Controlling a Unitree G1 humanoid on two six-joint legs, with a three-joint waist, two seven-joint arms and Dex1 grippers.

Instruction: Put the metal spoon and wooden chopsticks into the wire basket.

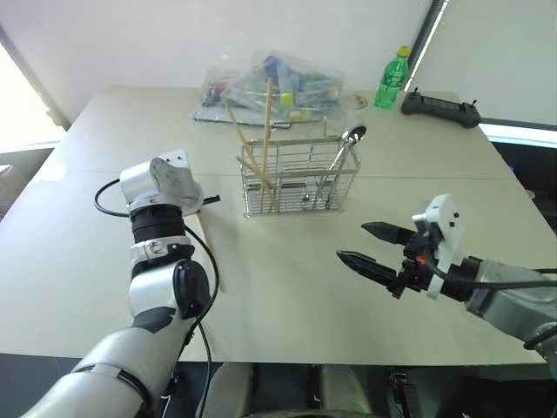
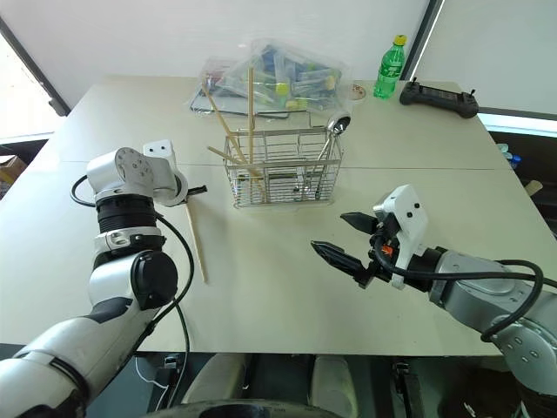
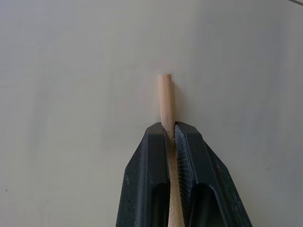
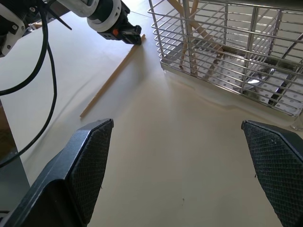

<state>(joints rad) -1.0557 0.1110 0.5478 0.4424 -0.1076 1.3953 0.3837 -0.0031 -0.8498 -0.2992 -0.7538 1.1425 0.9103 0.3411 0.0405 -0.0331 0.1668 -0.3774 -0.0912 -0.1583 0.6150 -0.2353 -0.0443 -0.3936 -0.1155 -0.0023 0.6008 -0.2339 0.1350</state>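
Right gripper [image 1: 361, 246] hangs above the near right part of the table [image 1: 287, 287], nearest the camera, its 2 black fingers spread wide with nothing between them; in the right wrist view the gap frames bare tabletop short of the basket.

Left gripper [image 3: 172, 137] points steeply down at the table, left of the basket. Its 2 fingers are pressed together on 1 of the wooden chopsticks [image 4: 112, 75], pinching it close to the far end, with a short stub of pale wood sticking out past the tips. This stick lies flat on the table, running from the grip back toward the near edge.

3 more chopsticks stand in the wire basket [image 1: 300, 178], at its left end, leaning at different angles 2 of them rising well above the rim. The metal spoon [image 1: 344, 150] stands at the basket's right end, bowl up, just above the rim.

The basket sits upright near the middle of the table. Behind it, toward the far edge, lies a clear plastic bag [image 1: 270, 87] of colourful items. At the far right corner stand a green bottle [image 1: 392, 79] and, just beside it, a black controller [image 1: 439, 108].
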